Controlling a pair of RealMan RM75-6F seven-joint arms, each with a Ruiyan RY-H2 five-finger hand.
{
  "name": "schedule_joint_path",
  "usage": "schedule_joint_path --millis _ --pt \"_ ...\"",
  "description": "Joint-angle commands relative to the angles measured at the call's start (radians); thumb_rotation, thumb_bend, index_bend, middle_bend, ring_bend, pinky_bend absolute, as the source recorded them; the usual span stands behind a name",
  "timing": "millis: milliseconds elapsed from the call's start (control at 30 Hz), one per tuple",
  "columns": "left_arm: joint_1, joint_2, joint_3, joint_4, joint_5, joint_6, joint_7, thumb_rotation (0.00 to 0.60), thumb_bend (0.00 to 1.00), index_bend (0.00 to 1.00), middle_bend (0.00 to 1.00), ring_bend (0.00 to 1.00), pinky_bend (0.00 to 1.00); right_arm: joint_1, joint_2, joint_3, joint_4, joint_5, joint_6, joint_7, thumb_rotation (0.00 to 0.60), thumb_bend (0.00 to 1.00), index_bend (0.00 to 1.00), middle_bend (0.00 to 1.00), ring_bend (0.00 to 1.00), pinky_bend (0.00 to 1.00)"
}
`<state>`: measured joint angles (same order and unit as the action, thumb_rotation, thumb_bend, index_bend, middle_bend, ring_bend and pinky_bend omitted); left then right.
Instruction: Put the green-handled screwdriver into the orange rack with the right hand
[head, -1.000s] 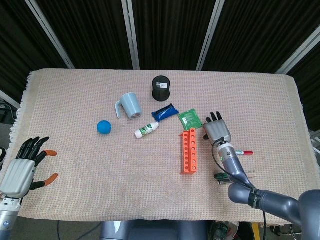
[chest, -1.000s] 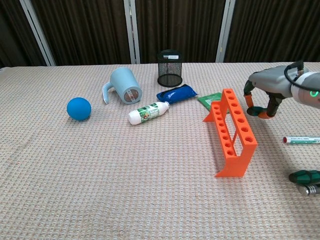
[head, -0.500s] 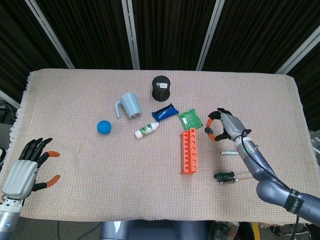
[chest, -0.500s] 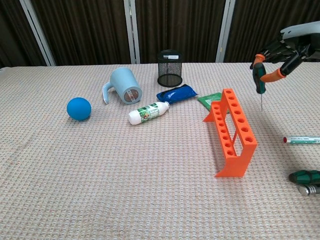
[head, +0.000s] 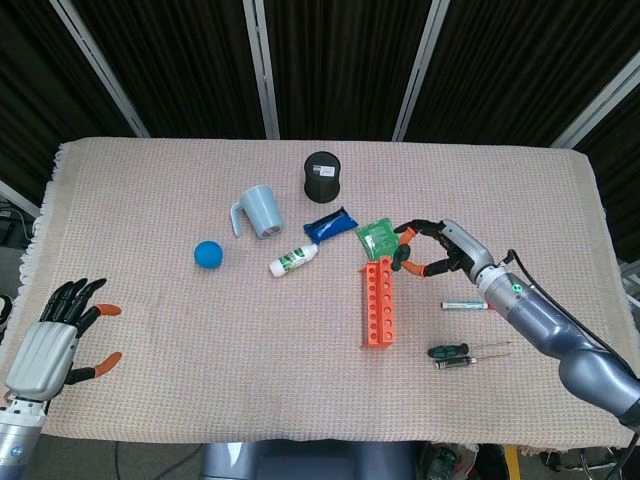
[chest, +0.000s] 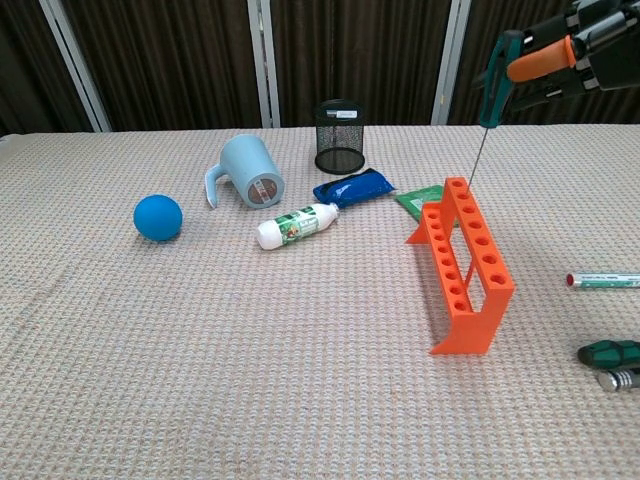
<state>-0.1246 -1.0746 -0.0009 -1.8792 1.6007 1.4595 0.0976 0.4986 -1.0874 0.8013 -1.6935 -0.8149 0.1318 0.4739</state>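
Chest view showed you how close the job was: your right hand, at the upper right of the frame, held the green-handled screwdriver upright by its handle, with the thin shaft pointing down and its tip at or just above the far end of the orange rack. Whether the tip had already entered the farthest hole I could not tell; it looked lined up with it rather than seated. So the pick-up was done and the carry was done. By my reading, what remained was lowering the shaft into a hole and letting go.

Head view gave you what the chest camera cut off. There your right hand showed whole at the centre right of the frame, its fingers curled around the tool just past the top end of the rack, though the shaft itself was too thin to make out from above. That view also showed your left hand at the lower left corner, holding nothing, fingers spread, well apart from everything else. The chest camera did not show that hand at all.

Chest view alone gave you the height of the tool over the rack. Both views showed a second green-handled tool and a pen lying on the counter at the right of the rack.
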Motion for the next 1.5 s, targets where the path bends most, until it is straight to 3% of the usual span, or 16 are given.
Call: schedule_joint_path --millis 33,233,967,1500 --pt "-0.001 -0.001 0.0 0.0 0.0 -0.001 0.0 0.6 0.17 0.33 0.06 0.0 0.0 -0.031 -0.014 0.048 0.004 -0.032 -0.039 0.022 0.6 0.29 0.59 0.22 0.0 0.0" --pt "-0.003 -0.002 -0.001 0.0 0.0 -0.004 0.001 0.6 0.17 0.33 0.06 0.0 0.0 -0.04 -0.033 0.07 0.015 -0.066 -0.052 0.024 0.6 0.29 0.6 0.22 0.0 0.0" --pt "-0.003 -0.001 -0.001 0.002 -0.004 -0.002 0.0 0.6 0.17 0.33 0.06 0.0 0.0 -0.021 -0.081 0.016 0.049 -0.132 -0.047 0.026 0.6 0.29 0.6 0.22 0.0 0.0" --pt "-0.007 -0.003 -0.003 -0.003 -0.007 -0.007 0.008 0.6 0.17 0.33 0.06 0.0 0.0 -0.01 -0.06 0.003 0.053 -0.144 -0.023 0.063 0.6 0.29 0.6 0.23 0.0 0.0"
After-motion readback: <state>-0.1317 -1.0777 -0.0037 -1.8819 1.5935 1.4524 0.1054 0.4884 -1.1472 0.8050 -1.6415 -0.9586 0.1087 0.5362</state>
